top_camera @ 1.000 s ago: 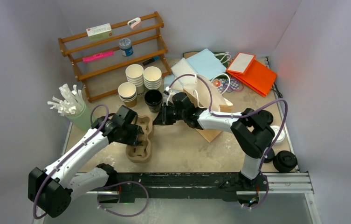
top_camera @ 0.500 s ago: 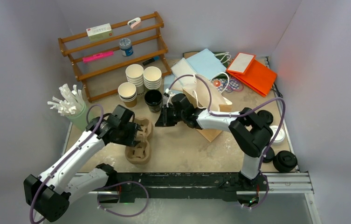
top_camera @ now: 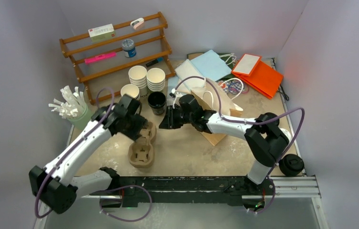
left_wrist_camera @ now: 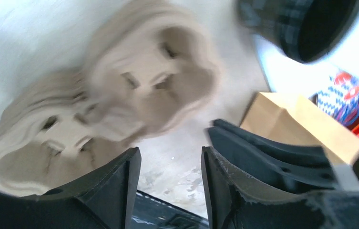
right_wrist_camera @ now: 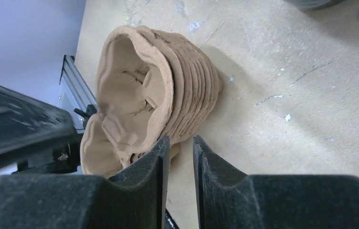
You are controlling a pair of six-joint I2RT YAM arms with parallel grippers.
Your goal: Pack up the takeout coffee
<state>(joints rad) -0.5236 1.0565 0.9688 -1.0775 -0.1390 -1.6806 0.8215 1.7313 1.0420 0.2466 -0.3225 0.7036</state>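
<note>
1. From the top camera: a beige, scuffed table [top_camera: 191, 148] inside pale walls; at the far left stands a wooden rack [top_camera: 115, 52]; in front of the rack stand three stacks of paper cups [top_camera: 138, 75], mostly white outside and white inside, without lids; just beside them stands a black cup [top_camera: 157, 101]; black lids [top_camera: 292, 164] lie at the right edge, well apart from the cups; a kraft paper bag [top_camera: 218, 102] lies near the middle, with a blue bag [top_camera: 210, 64] and an orange bag [top_camera: 261, 76] behind it; a stack of pulp cup trays [top_camera: 142, 149] lies at the near left; the left gripper [top_camera: 140, 130] is over the far end of this stack; the right gripper [top_camera: 164, 121] is near the same end, from the other side.
2. From the left wrist camera: the picture is blurred; the left gripper [left_wrist_camera: 170, 155] has its jaws spread, with only bare table between them; the pulp cup trays [left_wrist_camera: 120, 95] lie just beyond the fingers; the black cup [left_wrist_camera: 311, 28] and the kraft paper bag [left_wrist_camera: 292, 119] show at the right.
3. From the right wrist camera: the right gripper [right_wrist_camera: 181, 140] has its jaws apart by a narrow gap and they pinch nothing; the pulp cup trays [right_wrist_camera: 168, 90] lie just beyond the fingertips, on the table [right_wrist_camera: 287, 86]; if the tips touch the stack, I cannot tell.
</note>
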